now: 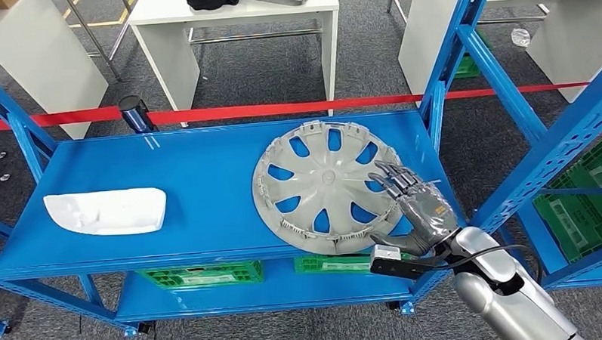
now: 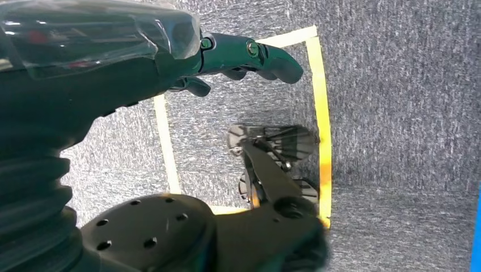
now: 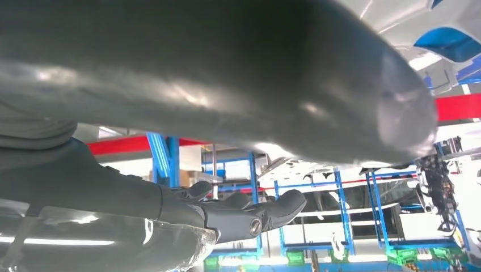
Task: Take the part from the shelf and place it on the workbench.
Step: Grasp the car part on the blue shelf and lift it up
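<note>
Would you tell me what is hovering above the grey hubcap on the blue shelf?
The right hand hovers above the hubcap, fingers spread over its right side. Whether the thumb hooks under the rim is hidden by the hand.

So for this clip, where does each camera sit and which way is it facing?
Head view: high on the body, looking forward and down at the blue shelf; the right hand hovers over the wheel cover.
Left wrist view: behind the hanging left hand, facing carpet and yellow tape.
Right wrist view: behind the right hand, above the wheel cover's edge.
Shared: head and right wrist views show that hand and cover.
</note>
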`<act>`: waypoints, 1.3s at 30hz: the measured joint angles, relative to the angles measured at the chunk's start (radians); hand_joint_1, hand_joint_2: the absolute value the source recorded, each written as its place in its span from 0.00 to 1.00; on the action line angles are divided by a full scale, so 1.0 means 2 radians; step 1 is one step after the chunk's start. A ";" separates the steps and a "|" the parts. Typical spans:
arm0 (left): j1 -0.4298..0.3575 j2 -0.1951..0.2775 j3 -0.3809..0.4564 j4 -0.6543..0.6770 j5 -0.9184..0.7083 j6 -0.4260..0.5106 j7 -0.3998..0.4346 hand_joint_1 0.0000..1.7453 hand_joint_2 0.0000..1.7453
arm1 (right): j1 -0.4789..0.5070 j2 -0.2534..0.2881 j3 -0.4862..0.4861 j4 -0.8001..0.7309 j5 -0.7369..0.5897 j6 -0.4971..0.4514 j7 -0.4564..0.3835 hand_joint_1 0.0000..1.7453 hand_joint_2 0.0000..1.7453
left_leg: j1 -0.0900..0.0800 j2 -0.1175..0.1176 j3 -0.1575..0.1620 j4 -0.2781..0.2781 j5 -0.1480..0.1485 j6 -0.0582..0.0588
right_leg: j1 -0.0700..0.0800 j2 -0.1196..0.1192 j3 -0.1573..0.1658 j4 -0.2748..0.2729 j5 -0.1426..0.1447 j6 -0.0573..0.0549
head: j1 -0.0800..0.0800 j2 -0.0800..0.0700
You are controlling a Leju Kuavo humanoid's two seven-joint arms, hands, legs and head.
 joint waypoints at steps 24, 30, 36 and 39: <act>0.001 -0.003 -0.001 0.000 0.008 -0.002 -0.004 0.00 1.00 | 0.042 0.001 -0.010 -0.032 -0.134 0.027 -0.027 0.00 0.00 | 0.000 0.000 0.008 -0.009 -0.017 -0.006 | -0.004 -0.002 -0.001 0.002 -0.001 0.002 | 0.000 0.000; 0.001 -0.003 -0.001 0.000 0.008 -0.002 -0.004 0.00 1.00 | 0.050 0.005 -0.018 -0.037 -0.143 0.031 -0.029 0.00 0.00 | 0.000 0.000 -0.007 0.021 -0.011 -0.001 | 0.000 -0.001 0.000 0.002 -0.002 0.001 | 0.000 0.000; 0.000 -0.001 -0.002 0.000 0.007 -0.001 -0.004 0.00 1.00 | 0.052 0.008 -0.024 -0.043 -0.144 0.031 -0.029 0.00 0.00 | -0.007 0.003 0.038 -0.071 0.016 0.014 | 0.001 -0.001 -0.003 0.000 0.000 0.007 | 0.000 0.000; 0.000 -0.002 -0.002 0.000 0.007 -0.002 -0.004 0.00 1.00 | 0.052 0.008 -0.028 -0.045 -0.169 0.043 -0.030 0.00 0.00 | -0.004 0.003 0.045 -0.084 0.025 0.018 | 0.002 -0.001 -0.021 0.038 -0.021 0.008 | 0.002 0.000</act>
